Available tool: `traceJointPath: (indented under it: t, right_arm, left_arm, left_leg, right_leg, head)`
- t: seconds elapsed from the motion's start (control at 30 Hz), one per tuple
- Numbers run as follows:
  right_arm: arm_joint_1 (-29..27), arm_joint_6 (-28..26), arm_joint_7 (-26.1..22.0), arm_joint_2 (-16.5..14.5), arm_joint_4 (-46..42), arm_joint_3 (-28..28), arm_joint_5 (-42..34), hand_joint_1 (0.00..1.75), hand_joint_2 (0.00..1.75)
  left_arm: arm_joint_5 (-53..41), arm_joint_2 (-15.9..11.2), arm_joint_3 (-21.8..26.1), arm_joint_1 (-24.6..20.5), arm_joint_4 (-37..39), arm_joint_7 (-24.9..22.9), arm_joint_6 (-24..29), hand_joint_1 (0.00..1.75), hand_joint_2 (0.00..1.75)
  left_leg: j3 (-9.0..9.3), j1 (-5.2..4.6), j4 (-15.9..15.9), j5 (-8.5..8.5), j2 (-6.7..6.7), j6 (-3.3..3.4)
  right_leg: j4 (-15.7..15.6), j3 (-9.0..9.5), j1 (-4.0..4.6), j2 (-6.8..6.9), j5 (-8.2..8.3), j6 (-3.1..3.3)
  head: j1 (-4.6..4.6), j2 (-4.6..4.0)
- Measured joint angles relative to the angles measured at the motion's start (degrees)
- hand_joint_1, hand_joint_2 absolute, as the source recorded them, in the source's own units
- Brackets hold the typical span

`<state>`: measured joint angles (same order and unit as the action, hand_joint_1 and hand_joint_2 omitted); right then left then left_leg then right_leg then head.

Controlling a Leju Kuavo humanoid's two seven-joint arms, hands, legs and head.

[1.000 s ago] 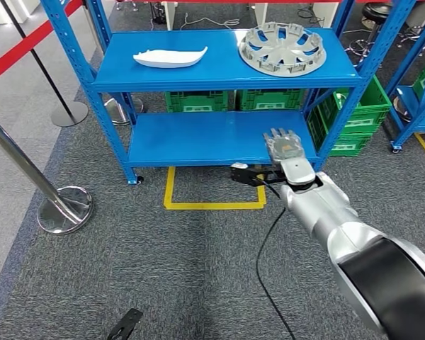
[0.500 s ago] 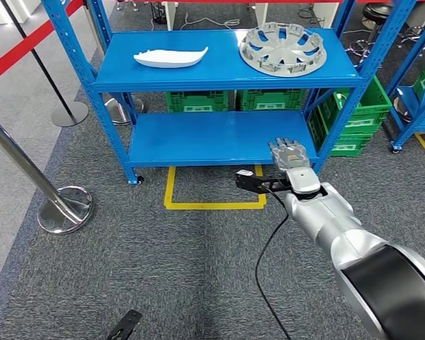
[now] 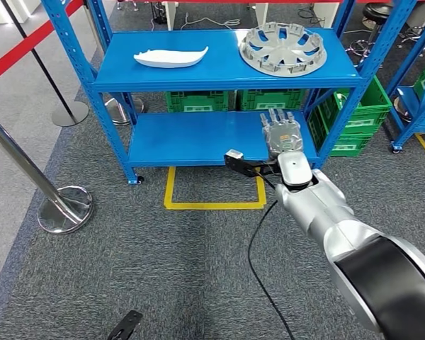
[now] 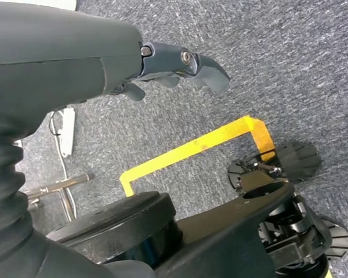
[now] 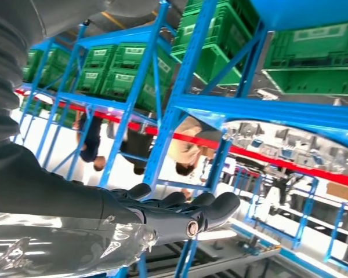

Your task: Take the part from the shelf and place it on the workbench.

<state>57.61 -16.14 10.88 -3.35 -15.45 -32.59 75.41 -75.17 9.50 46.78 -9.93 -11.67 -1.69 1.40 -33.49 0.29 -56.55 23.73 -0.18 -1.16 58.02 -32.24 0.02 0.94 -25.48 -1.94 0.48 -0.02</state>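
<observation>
A blue two-level shelf [image 3: 221, 73] stands ahead in the head view. On its top level lie a long white moulded part [image 3: 170, 57] at the left and a round grey wheel cover [image 3: 283, 48] at the right. My right hand [image 3: 280, 134] is raised in front of the right end of the bare lower level, below the wheel cover, fingers straight and apart, holding nothing. In the right wrist view the right hand [image 5: 172, 214] is empty, with blue racking beyond it. My left hand [image 4: 181, 63] hangs over the carpet, fingers loosely extended, holding nothing.
Green crates [image 3: 197, 100] sit behind the shelf's lower level. A yellow floor marking [image 3: 215, 205] lies in front of the shelf. Steel stanchions [image 3: 65, 209] with a red belt stand at the left. Another blue rack [image 3: 418, 99] is at the right. People [image 5: 185, 153] stand in the distance.
My right hand dipped slightly, then rose and shifted a little left, closer to the shelf's lower level. Both shelf parts stay where they were.
</observation>
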Motion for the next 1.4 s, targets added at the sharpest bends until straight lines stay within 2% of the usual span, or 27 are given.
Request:
traceJointPath:
  t: [0.23,0.43,0.57,0.83,1.1,1.4]
  right_arm:
    - [-0.33,-0.66,1.64,-0.10,0.00,0.34,-0.21,0.00,1.75]
    - [-0.67,4.16,3.24,-0.10,0.07,1.04,-0.46,0.00,1.75]
    - [-1.09,6.86,6.12,0.32,0.15,1.63,-0.18,0.00,1.75]
    - [-2.25,8.56,8.83,2.13,0.30,2.90,0.14,0.00,1.75]
    - [-2.22,8.37,8.53,2.18,0.31,3.83,0.88,0.00,1.75]
    - [-0.51,6.90,5.09,-0.83,0.15,3.85,2.22,0.00,1.75]
  left_arm:
    - [-0.29,0.01,0.36,0.01,0.00,-0.06,0.05,0.00,1.75]
    - [-0.43,0.00,0.90,0.01,0.00,-0.12,0.14,0.00,1.75]
    - [-0.96,0.00,0.92,-0.09,0.00,-0.48,0.12,0.00,0.00]
    - [-1.66,0.05,0.91,-0.28,0.00,-1.15,-0.38,0.00,0.00]
    - [-1.50,0.05,0.92,-0.28,0.00,-1.21,-1.16,0.00,0.00]
    - [-0.71,-0.27,1.22,0.02,0.00,0.11,-1.20,0.00,0.00]
  left_leg:
    - [-0.01,-0.02,0.00,0.00,0.00,0.01]
    - [0.00,-0.02,0.00,-0.01,0.00,0.01]
    - [0.00,-0.01,0.00,-0.01,0.01,0.01]
    - [-0.03,-0.04,0.00,0.00,0.00,0.01]
    - [-0.04,-0.02,0.00,-0.01,0.00,0.02]
    - [-0.19,-0.39,-0.11,0.09,0.00,0.25]
  right_leg:
    - [-0.01,0.00,-0.01,0.00,0.01,0.00]
    - [-0.01,-0.02,-0.02,-0.01,0.01,0.00]
    - [-0.01,-0.07,-0.02,-0.02,0.01,0.00]
    - [-0.01,-0.08,-0.03,-0.09,0.02,-0.01]
    - [0.00,-0.06,-0.02,-0.05,0.02,-0.01]
    - [-0.07,-0.11,-0.35,0.04,0.06,-0.22]
  head:
    - [0.00,0.00]
    - [-0.01,0.00]
    - [-0.01,0.00]
    - [0.00,0.00]
    - [-0.01,0.00]
    - [-0.02,0.00]
